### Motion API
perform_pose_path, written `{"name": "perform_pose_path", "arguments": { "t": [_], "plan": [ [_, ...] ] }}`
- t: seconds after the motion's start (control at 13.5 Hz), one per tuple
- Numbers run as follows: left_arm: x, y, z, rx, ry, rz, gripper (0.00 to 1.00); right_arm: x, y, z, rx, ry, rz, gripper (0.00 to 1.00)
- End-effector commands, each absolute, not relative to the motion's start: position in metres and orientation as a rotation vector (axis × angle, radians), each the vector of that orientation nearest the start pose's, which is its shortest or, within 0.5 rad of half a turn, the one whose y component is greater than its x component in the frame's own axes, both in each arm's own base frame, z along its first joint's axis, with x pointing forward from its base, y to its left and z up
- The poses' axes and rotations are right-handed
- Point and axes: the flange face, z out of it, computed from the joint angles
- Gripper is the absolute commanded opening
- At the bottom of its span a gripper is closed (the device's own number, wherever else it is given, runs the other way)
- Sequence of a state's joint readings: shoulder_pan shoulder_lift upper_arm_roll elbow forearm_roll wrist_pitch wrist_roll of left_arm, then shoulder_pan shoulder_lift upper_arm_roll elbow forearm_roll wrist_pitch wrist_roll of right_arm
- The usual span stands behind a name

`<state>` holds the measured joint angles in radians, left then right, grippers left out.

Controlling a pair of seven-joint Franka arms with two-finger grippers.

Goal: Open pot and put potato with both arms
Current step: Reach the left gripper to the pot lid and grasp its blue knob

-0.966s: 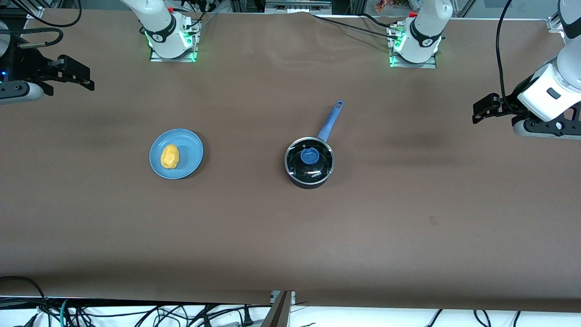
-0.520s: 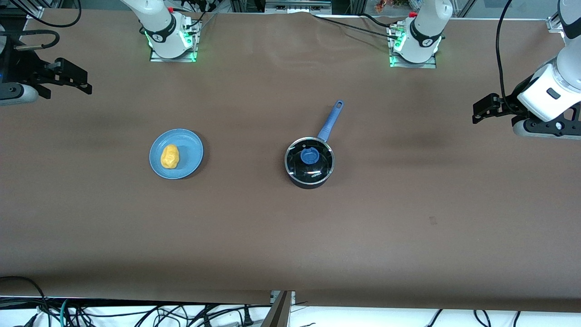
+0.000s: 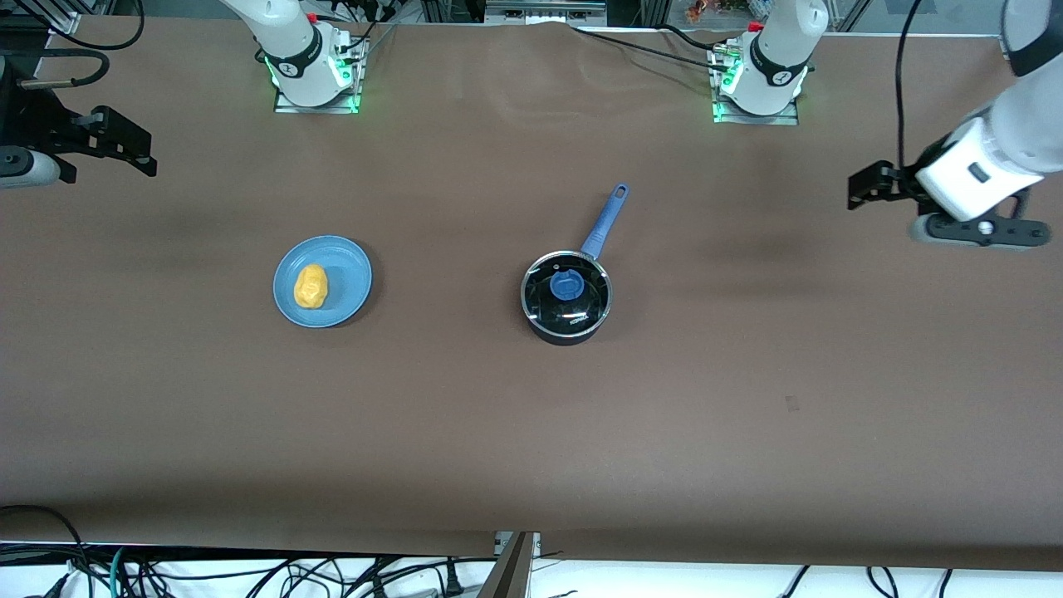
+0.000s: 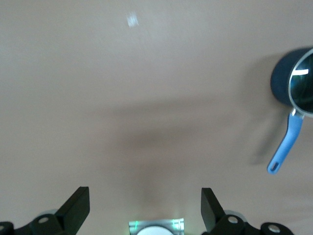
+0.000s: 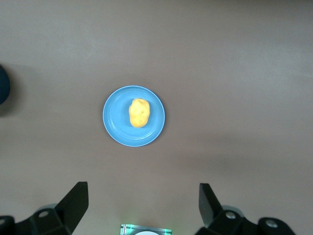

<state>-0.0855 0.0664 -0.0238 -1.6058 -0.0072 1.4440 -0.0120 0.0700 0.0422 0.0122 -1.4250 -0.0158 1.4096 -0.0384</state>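
Note:
The black pot [image 3: 566,301] stands mid-table with its glass lid and blue knob [image 3: 566,286] on, its blue handle [image 3: 604,221] pointing toward the arms' bases. It also shows in the left wrist view [image 4: 295,83]. The yellow potato [image 3: 311,286] lies on a light-blue plate [image 3: 347,270], also seen in the right wrist view as potato [image 5: 139,112] on plate [image 5: 115,125]. My left gripper [image 3: 864,191] is open and empty, high over the left arm's end of the table. My right gripper [image 3: 124,149] is open and empty, high over the right arm's end.
Both arm bases [image 3: 314,66] [image 3: 760,79] stand along the table's top edge with cables. Cables hang below the table's front edge [image 3: 332,573]. Brown cloth covers the table [image 3: 531,432].
The left gripper has moved a little toward the pot. The right gripper has drifted slightly toward the edge of the view. Pot, lid, potato and plate have not moved.

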Motion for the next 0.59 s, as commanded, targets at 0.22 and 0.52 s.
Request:
{"name": "perform_pose_path", "arguments": {
  "t": [0.22,0.52],
  "plan": [
    [0.555,-0.146,0.522,-3.220,0.331,0.561,1.00,0.554,0.050,0.658,-3.163,-0.189,0.064,1.00],
    [0.578,-0.216,0.473,-3.245,0.242,0.426,1.00,0.556,0.050,0.649,-3.156,-0.197,0.098,1.00]
  ]
}}
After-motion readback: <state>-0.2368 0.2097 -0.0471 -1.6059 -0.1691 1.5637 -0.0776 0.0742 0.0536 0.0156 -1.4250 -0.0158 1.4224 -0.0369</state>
